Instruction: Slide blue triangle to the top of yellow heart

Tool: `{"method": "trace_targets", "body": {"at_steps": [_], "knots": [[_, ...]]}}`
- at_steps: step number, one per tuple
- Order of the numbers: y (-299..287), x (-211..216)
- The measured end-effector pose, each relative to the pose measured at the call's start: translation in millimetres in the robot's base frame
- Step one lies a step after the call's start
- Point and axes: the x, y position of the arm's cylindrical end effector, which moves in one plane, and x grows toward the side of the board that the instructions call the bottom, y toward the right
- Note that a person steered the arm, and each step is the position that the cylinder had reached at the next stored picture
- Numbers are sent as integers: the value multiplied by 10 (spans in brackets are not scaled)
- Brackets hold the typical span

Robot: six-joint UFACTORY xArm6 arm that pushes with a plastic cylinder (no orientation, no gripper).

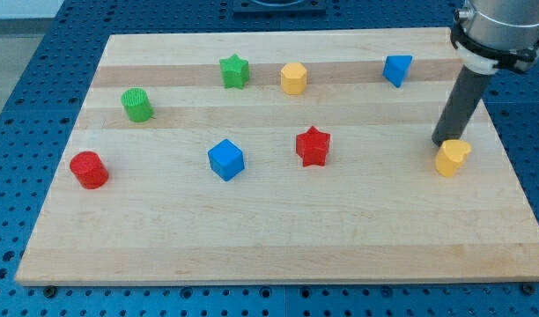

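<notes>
The blue triangle (397, 70) lies near the view's top right of the wooden board (278, 229). The yellow heart (452, 158) lies at the right side, below and to the right of the triangle. My tip (441, 142) rests just above and left of the yellow heart, touching or nearly touching it. The tip is well below the blue triangle and a little to its right.
A yellow hexagon (293, 78) and a green star (234, 71) lie along the top. A green cylinder (136, 105) and a red cylinder (89, 170) lie at the left. A blue cube (225, 160) and a red star (313, 146) lie mid-board.
</notes>
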Motion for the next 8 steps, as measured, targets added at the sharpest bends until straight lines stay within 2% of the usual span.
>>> {"method": "trace_targets", "body": {"at_steps": [1, 2, 3, 4, 5, 6, 7, 8], "knots": [[6, 329], [10, 405], [10, 704], [10, 704], [-149, 485], [-270, -124], [-255, -146], [245, -404]]}}
